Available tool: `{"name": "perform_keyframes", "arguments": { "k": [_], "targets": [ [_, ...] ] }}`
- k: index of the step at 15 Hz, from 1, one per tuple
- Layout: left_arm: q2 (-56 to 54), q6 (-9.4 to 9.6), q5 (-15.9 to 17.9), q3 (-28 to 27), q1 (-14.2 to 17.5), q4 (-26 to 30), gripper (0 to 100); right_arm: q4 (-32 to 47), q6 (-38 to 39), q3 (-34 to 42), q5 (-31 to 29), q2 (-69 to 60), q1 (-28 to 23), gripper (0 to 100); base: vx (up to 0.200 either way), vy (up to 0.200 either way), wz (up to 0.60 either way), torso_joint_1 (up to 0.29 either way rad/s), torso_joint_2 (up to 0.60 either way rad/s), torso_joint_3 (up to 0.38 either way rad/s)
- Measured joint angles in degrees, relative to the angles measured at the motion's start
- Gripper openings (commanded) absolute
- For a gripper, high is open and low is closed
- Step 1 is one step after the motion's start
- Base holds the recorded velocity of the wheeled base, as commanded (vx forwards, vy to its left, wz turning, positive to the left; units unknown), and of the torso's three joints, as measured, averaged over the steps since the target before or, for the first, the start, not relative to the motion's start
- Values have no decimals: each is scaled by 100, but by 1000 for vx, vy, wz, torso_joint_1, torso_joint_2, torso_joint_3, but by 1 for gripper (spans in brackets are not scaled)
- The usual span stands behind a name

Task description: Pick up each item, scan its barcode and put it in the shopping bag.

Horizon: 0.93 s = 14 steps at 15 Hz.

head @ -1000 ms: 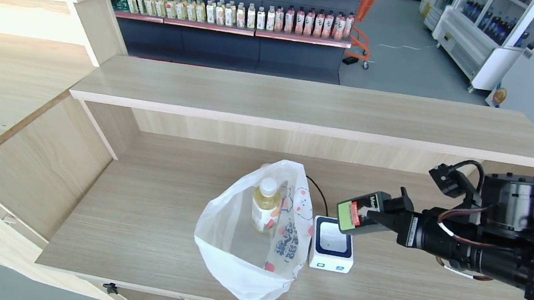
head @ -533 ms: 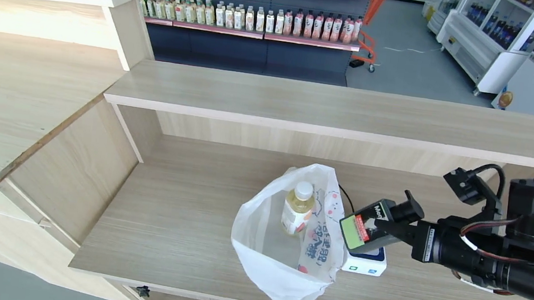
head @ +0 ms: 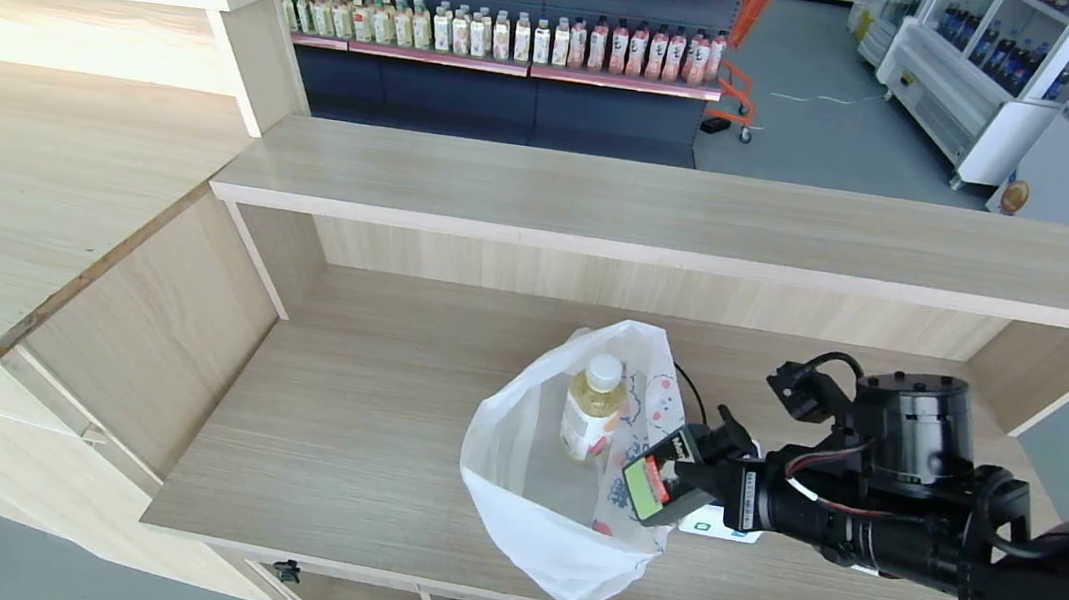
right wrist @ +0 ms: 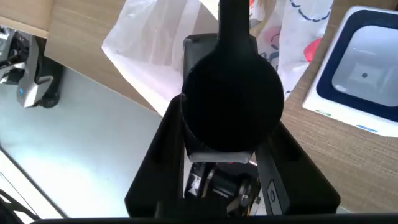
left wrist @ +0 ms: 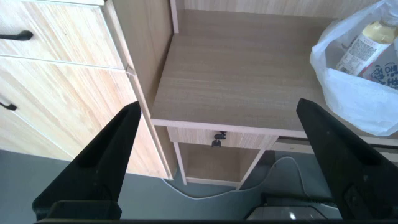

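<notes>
A white plastic shopping bag (head: 552, 503) stands open on the lower counter, with a yellow drink bottle (head: 592, 415) upright inside it. My right gripper (head: 676, 475) is shut on a small dark box (head: 647, 485) with a green and red face, held at the bag's right rim. In the right wrist view the box (right wrist: 231, 99) hangs over the bag (right wrist: 155, 37). The white and blue scanner (head: 720, 529) sits just right of the bag, mostly behind the gripper. My left gripper (left wrist: 217, 168) is open beyond the counter's front edge, left of the bag (left wrist: 367, 87).
A raised wooden shelf (head: 685, 217) runs along the back of the counter and a side panel (head: 158, 338) closes its left. A black cable (head: 690, 393) leads from the scanner behind the bag. Bare counter (head: 349, 430) lies left of the bag. Drawers (left wrist: 56, 93) stand below at the left.
The head camera swung at first, shifting the whole picture. Since then my right gripper has carried the box left and down, from over the scanner to the bag's right rim.
</notes>
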<state>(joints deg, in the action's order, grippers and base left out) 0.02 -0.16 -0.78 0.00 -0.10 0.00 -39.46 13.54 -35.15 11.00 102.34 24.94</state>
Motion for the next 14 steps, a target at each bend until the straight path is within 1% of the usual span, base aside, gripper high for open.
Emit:
{"name": "perform_keyframes", "arguments": {
  "k": [7, 11, 12, 14],
  "targets": [
    [0, 0, 2, 0, 0, 0, 100, -1059, -1150, -338, -93, 1635, 140, 0, 0, 0, 0, 0, 0, 0],
    [0, 0, 2, 0, 0, 0, 100, -1128, -1693, -989, -104, 2291, 151, 0, 0, 0, 0, 0, 0, 0],
    [0, 0, 0, 0, 0, 0, 100, -1131, -1792, -1074, -104, 2376, 165, 100, 0, 0, 0, 0, 0, 0],
    [0, 0, 0, 0, 0, 0, 100, -1158, -1792, -1196, -68, 2489, 179, 100, 0, 0, 0, 0, 0, 0]
  ]
}}
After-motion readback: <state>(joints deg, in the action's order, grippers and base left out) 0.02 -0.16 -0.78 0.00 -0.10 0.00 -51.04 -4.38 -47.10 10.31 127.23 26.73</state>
